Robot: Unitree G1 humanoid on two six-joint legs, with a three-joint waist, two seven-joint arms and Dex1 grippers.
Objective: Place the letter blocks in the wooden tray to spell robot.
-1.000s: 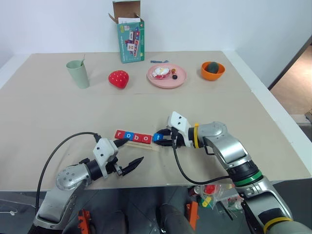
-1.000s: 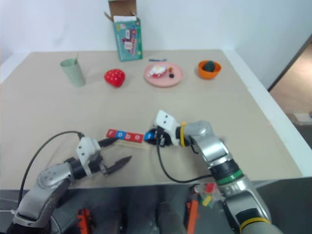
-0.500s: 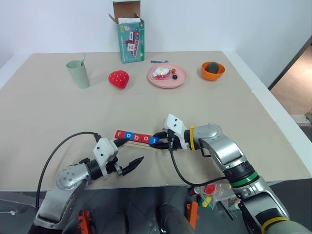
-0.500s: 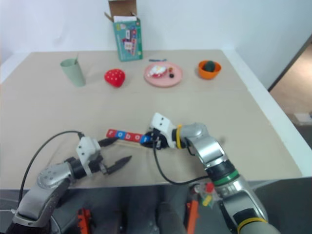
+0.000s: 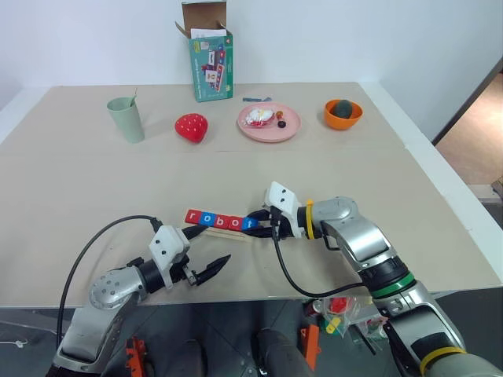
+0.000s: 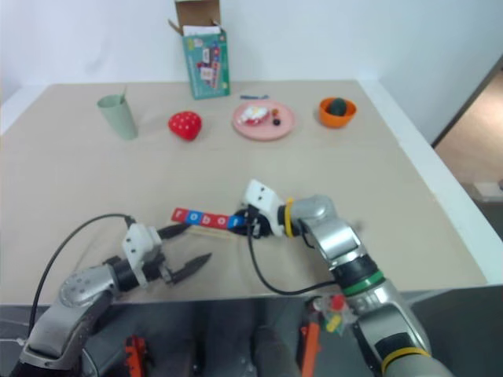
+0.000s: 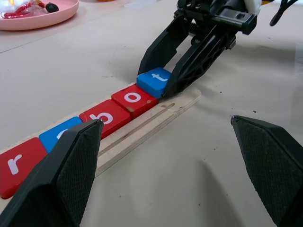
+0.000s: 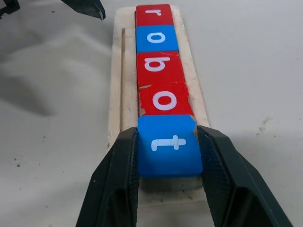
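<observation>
The wooden tray [image 8: 124, 85] lies near the table's front middle. In its groove sit a red r [image 8: 154, 13], a blue o [image 8: 156, 39], a red b [image 8: 160, 64] and a red o [image 8: 164, 100] in a row. My right gripper [image 5: 259, 223] is shut on the blue t block [image 8: 169, 146] at the tray's right end, and the block's edge meets the red o. My left gripper [image 5: 214, 243] stands open just in front of the tray's left half, its fingers [image 7: 71, 165] apart and holding nothing.
Along the back of the table stand a green cup [image 5: 126, 118], a red strawberry toy [image 5: 191, 126], a pink plate [image 5: 269, 122] with small items, an orange bowl [image 5: 343, 114] and a teal box [image 5: 211, 63]. The table's front edge runs close below my left gripper.
My right gripper has brought the blue t block slightly left, closing it up against the red o. The left gripper has stayed open in the same spot.
</observation>
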